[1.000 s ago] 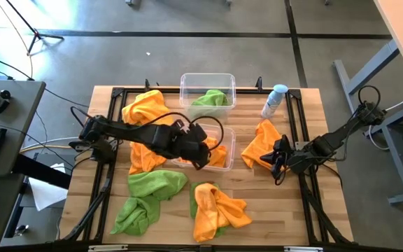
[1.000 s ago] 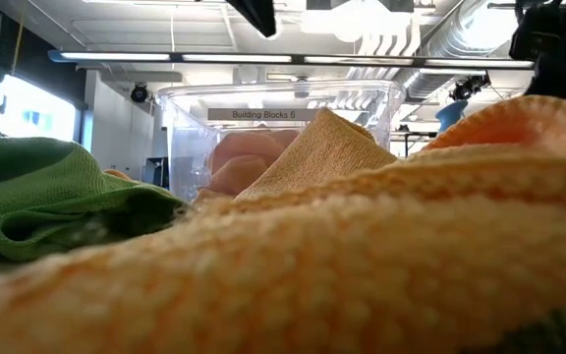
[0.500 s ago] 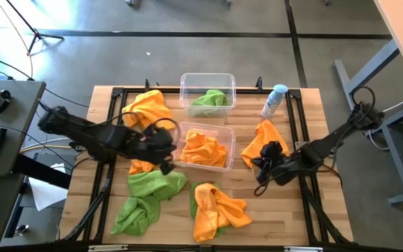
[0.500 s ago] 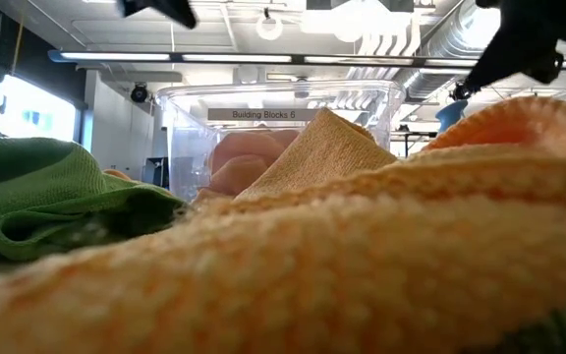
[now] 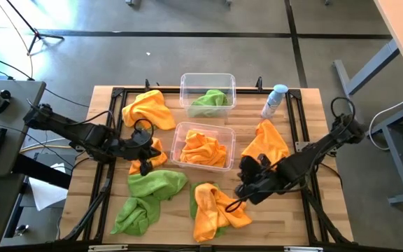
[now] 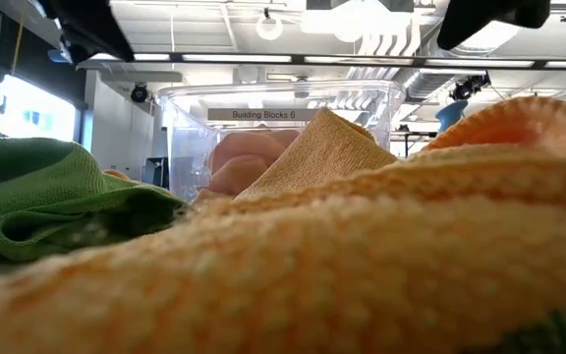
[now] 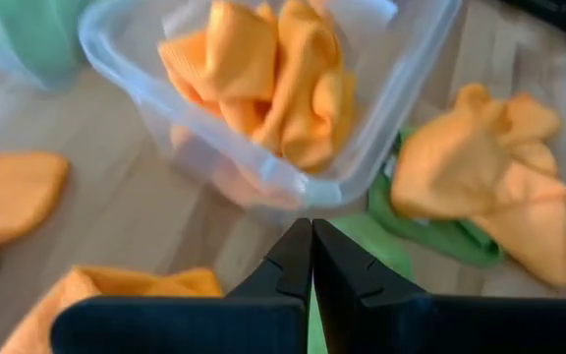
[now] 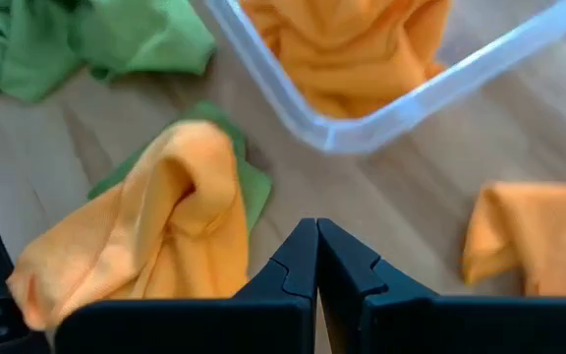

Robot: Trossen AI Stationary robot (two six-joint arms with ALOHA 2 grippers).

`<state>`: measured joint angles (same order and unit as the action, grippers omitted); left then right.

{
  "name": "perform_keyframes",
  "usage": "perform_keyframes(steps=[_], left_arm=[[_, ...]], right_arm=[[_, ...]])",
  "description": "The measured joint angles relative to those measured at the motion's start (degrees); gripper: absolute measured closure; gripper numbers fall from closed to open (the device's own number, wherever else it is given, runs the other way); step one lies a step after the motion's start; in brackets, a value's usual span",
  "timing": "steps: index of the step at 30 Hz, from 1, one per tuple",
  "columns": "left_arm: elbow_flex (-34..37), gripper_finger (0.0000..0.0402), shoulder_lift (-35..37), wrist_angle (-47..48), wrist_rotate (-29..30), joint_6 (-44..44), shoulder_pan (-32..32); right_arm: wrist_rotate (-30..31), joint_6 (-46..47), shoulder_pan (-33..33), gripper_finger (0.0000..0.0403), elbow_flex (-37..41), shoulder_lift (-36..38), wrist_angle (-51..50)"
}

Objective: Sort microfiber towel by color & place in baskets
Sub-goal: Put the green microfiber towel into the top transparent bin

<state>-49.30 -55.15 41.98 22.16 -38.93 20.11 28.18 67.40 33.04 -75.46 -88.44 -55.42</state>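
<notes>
- We're looking down on the table, with orange and green towels lying scattered across it.
- The near basket is holding orange towels; the far basket is holding a green towel.
- An orange-on-green pile is sitting in front of the near basket.
- Our left gripper is hovering left of the near basket, fingers pressed together on nothing.
- Our right gripper is hanging beside the pile, likewise clenched and carrying nothing.
</notes>
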Motion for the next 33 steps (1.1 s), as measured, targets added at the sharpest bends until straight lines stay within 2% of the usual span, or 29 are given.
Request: perform_keyframes(steps=[5, 10, 14, 18, 20, 27, 33], left_arm=[[2.7, 0.0401, 2.4, 0.0, -3.4, 0.0, 0.0], [4.2, 0.0401, 3.4, -0.1, -3.7, -0.9, 0.4], [4.5, 0.0401, 3.1, 0.0, -4.5, -3.7, 1.0], [4.5, 0.0401, 2.1, -0.1, -9.9, -5.5, 1.1], [4.5, 0.0398, 1.2, -0.2, -10.0, -6.1, 1.1], [4.5, 0.0338, -3.6, -0.8, -12.1, -7.5, 1.1], [4.5, 0.0274, -8.0, -5.0, -14.0, -6.6, 1.1]], right_arm=[[-5.7, 5.5, 0.0, 0.0403, -4.2, -4.7, -3.1], [-11.9, 9.9, 0.6, 0.0403, -4.7, -6.5, -3.4], [-12.2, 11.7, 2.1, 0.0403, -4.2, -6.5, -4.7], [-12.2, 13.3, 3.7, 0.0403, -2.3, -6.5, -7.1], [-12.3, 14.4, 4.2, 0.0403, -0.8, -6.5, -7.3], [-15.1, 13.8, 5.0, 0.0403, 3.4, -6.1, -5.6], [-15.6, 10.7, 5.4, 0.0403, 12.9, 0.1, 4.3]])
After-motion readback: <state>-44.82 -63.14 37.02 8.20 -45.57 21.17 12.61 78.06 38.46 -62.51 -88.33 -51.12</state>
